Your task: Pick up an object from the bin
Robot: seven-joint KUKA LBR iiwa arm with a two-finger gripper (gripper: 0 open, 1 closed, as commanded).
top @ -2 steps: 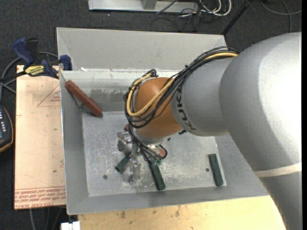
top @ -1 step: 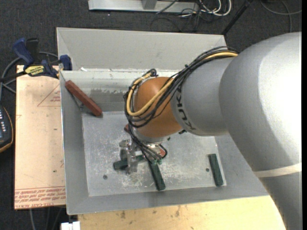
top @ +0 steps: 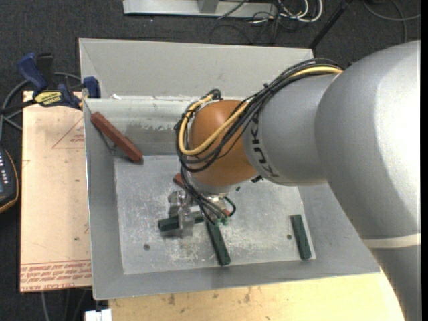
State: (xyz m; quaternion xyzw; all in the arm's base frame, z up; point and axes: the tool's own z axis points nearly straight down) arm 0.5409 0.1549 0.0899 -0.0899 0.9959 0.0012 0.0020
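Note:
My gripper [top: 182, 214] is low over the bin floor, left of centre, under the orange wrist cover. A short dark green block [top: 168, 225] pokes out to the left from beneath it, touching or right against it. A longer dark green bar [top: 218, 243] lies on the floor just to the gripper's right, running toward the front edge. A small red piece [top: 178, 179] peeks out behind the gripper, mostly hidden by the wrist.
A reddish-brown stick [top: 117, 138] leans against the back-left corner wall. Another dark green bar [top: 301, 237] lies near the front-right corner. The arm covers the bin's right and back-centre.

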